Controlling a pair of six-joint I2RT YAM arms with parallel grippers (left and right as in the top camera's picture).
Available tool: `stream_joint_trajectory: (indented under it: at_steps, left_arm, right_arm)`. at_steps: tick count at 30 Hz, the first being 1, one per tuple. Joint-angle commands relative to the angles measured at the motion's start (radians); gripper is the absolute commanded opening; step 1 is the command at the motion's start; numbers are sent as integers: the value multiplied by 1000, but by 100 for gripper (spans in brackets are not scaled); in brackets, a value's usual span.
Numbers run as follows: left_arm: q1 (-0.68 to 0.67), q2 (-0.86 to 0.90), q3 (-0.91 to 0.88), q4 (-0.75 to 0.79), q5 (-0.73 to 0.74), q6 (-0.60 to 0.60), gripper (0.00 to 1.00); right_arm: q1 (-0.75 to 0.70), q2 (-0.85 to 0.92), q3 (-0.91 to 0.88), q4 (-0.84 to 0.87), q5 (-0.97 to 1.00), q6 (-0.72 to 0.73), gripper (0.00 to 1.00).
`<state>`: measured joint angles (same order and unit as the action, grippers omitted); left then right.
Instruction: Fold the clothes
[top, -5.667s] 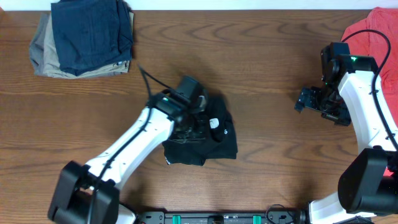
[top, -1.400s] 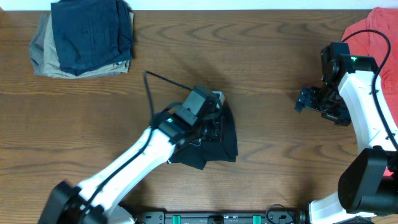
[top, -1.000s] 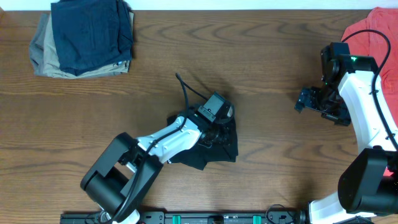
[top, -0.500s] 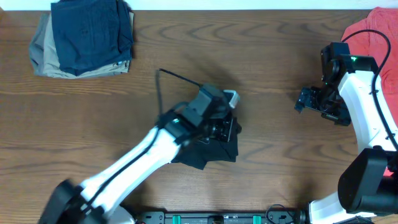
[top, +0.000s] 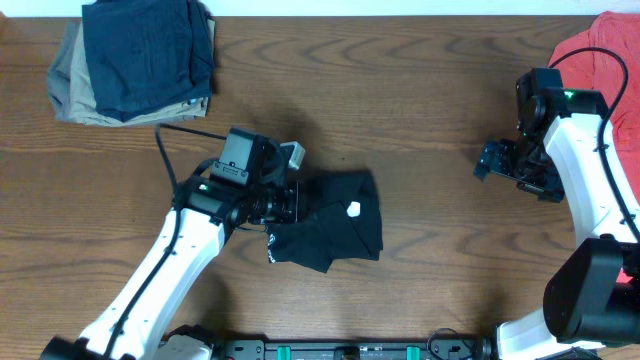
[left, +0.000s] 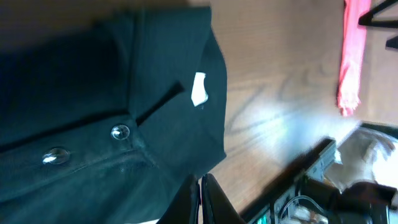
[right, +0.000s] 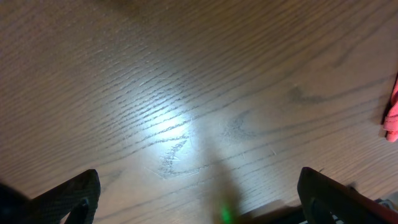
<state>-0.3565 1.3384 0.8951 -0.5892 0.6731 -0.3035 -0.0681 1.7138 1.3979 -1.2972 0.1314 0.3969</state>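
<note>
Overhead: crumpled black shirt (top: 340, 228) lies beside left gripper (top: 294, 206).

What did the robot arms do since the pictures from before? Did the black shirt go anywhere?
The left gripper was right on top of the black shirt. It has slid off to the shirt's left edge, so the folded bundle now shows. The shirt stayed about where it was. The right gripper, the navy and khaki pile and the red shirt did not move.
</note>
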Motion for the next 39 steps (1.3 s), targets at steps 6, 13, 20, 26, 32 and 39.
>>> stream_joint_trajectory:
  at_steps: [6, 13, 20, 26, 32, 39]
  left_arm:
    - [13, 206, -240, 373, 381, 69, 6]
    - [13, 418, -299, 610, 514, 72, 6]
    - [13, 476, -294, 648, 532, 60, 6]
    - [7, 370, -266, 647, 554, -48, 6]
    - [9, 112, -253, 672, 513, -150, 6]
    - [15, -63, -253, 678, 217, -169, 6]
  right_arm:
    - [4, 5, 13, -1, 11, -9, 99]
    - [4, 5, 13, -1, 10, -9, 99]
    - [4, 5, 13, -1, 10, -9, 99]
    - [4, 5, 13, -1, 10, -9, 99]
    - [4, 5, 13, -1, 10, -9, 99]
    - [4, 5, 13, -1, 11, -9, 99]
